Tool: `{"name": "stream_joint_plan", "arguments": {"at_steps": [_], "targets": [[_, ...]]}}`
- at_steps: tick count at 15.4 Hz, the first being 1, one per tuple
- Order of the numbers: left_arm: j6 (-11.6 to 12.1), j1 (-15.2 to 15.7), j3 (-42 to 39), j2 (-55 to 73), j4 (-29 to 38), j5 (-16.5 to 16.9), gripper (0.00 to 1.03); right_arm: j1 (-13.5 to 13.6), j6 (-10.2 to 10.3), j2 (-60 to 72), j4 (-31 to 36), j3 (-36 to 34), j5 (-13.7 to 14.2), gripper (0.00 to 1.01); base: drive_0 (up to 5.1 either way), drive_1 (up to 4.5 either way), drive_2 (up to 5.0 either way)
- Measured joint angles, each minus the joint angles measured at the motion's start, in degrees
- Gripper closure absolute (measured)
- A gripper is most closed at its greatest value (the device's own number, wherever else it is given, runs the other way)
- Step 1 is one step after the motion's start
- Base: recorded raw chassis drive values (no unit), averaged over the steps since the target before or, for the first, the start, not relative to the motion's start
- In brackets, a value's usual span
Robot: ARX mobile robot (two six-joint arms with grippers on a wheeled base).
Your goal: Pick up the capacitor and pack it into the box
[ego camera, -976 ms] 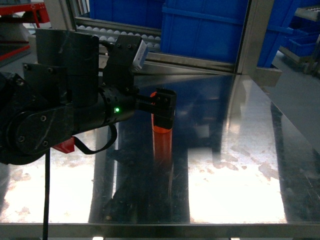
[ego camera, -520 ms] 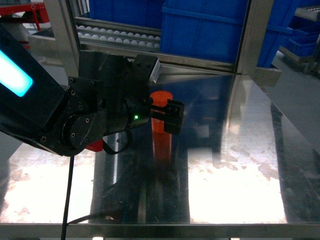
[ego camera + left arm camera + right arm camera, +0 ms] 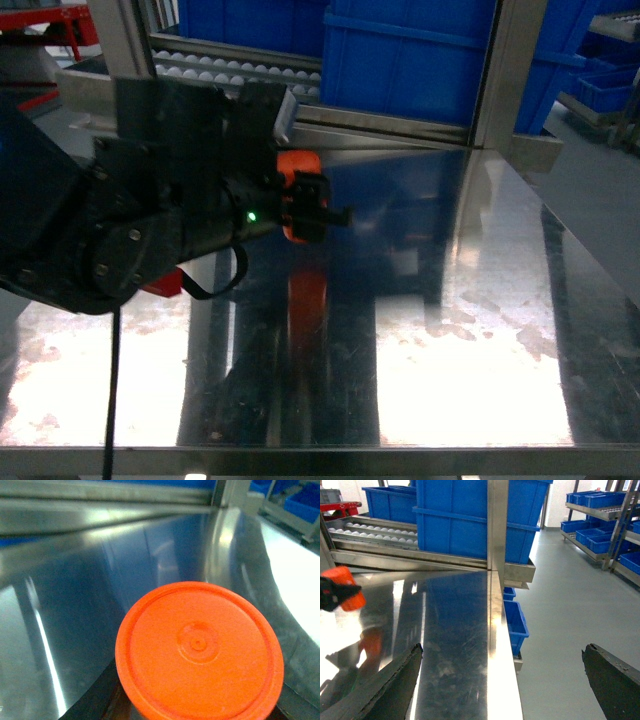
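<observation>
Left claw clamped on the orange capacitor, held clear above the steel table, apparently tilted. Right claw spread wide, gripping nothing, past the table's right edge.

An orange round cap-like disc, the end face of the capacitor, is seen filling the lower centre and lower right of the frame. A raised rim and a small circular mark at its middle are shown. Below it, at the bottom edge, dark parts are glimpsed, too cropped to be identified. Behind it, a reflective steel table is spread across the frame, with blue reflections and bright glare at the right.
</observation>
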Motion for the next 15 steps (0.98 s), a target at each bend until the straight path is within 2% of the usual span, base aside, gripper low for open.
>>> {"name": "stream_joint_plan", "arguments": {"at_steps": [3,5,7,9,11,12,15], "targets": [[1.2,3.2,-14.9,-18.2,9.2,-4.4,0.57,0.0,0.0,0.0,0.0,0.0,0.0,0.03,0.0,0.00,0.0],[1.2,5.2,-27.4,-30.4,10.0,-8.2,0.58,0.0,0.0,0.0,0.0,0.0,0.0,0.03,0.0,0.00,0.0],[0.9,5.4,-38.3,-42.5,7.0,-12.6,0.58,0.0,0.0,0.0,0.0,0.0,0.0,0.03,0.0,0.00,0.0],[1.0,4.6,-45.7,-54.5,3.0,-17.9,0.58,0.0,0.0,0.0,0.0,0.0,0.0,0.03,0.0,0.00,0.0],[2.1,2.6,-51.2,-66.9,-5.4,-24.9,0.58,0.0,0.0,0.0,0.0,0.0,0.0,0.03,0.0,0.00,0.0],[2.3,1.5,-52.9,-72.8,-9.1,-27.3,0.58,0.0,0.0,0.0,0.0,0.0,0.0,0.03,0.0,0.00,0.0],[2.5,1.4,-52.7,-74.1,-9.0,-27.9,0.58,0.0,0.0,0.0,0.0,0.0,0.0,0.03,0.0,0.00,0.0]]}}
